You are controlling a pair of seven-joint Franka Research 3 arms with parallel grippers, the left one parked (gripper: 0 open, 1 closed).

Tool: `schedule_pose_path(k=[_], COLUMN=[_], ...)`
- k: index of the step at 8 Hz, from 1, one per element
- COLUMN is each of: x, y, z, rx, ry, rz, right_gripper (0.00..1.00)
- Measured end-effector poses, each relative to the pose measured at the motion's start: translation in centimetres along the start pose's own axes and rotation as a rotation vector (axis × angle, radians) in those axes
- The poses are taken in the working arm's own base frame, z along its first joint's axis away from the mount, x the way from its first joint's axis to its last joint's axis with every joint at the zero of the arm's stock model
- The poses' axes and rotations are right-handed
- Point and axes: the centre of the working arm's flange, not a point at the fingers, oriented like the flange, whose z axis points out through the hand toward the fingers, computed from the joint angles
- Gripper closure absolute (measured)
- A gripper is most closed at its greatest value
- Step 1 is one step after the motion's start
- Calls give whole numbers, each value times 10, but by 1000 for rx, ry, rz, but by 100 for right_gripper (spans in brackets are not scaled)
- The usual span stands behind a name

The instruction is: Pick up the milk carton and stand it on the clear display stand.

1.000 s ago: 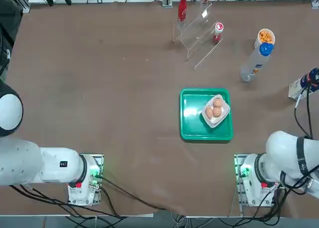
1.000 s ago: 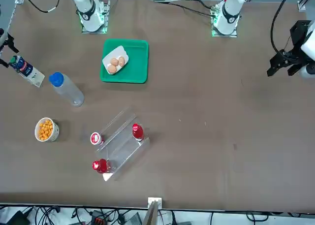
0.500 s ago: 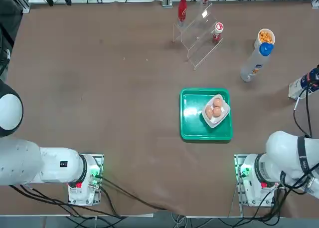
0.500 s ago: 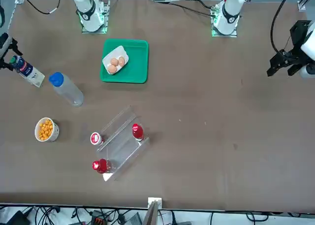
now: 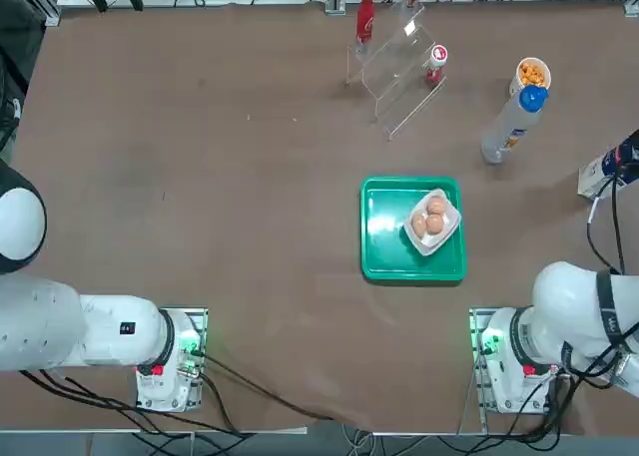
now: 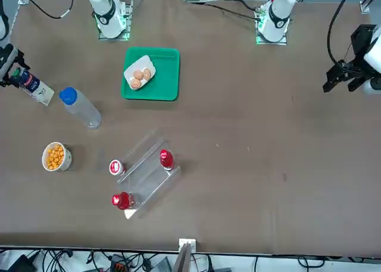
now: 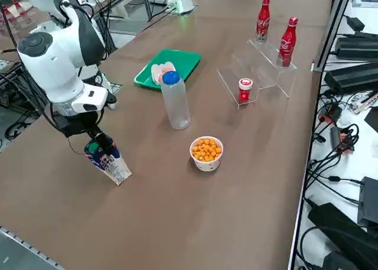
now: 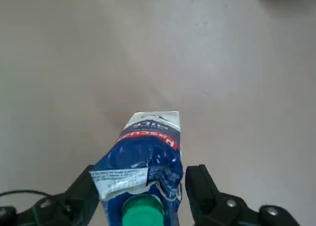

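The milk carton (image 5: pixel 599 174) (image 6: pixel 31 86) (image 7: pixel 109 160), white and dark blue with a green cap, stands upright on the table at the far right edge. Its base touches the tabletop and its top points straight up. My right gripper (image 7: pixel 94 141) (image 8: pixel 142 179) (image 6: pixel 13 72) is shut on the carton's (image 8: pixel 148 152) dented upper end, one finger on each side. The clear display stand (image 5: pixel 399 62) (image 6: pixel 146 171) (image 7: pixel 260 66) sits at the far side of the table, well away from the carton. Red bottles (image 5: pixel 365 17) stand on and beside it.
A tall clear bottle with a blue cap (image 5: pixel 509 127) (image 7: pixel 175 104) and a cup of orange snacks (image 5: pixel 531 74) (image 7: pixel 206 152) stand between the carton and the stand. A green tray (image 5: pixel 384 246) holds a dish of eggs. A small red can (image 5: pixel 436 62) stands at the stand's front.
My right gripper has moved slightly down at the carton's top. The carton has stayed in nearly the same place.
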Motion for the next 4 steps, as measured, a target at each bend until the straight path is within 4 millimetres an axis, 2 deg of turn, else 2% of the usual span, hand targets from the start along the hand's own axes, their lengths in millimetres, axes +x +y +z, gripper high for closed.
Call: schedule_pose_path(k=[2, 3, 4], x=[0, 0, 0], y=[1, 1, 2], z=[-1, -2, -2], rx=[-4, -9, -11], ry=[-1, -3, -3], rz=[-1, -1, -2], right_gripper=[42, 50, 54])
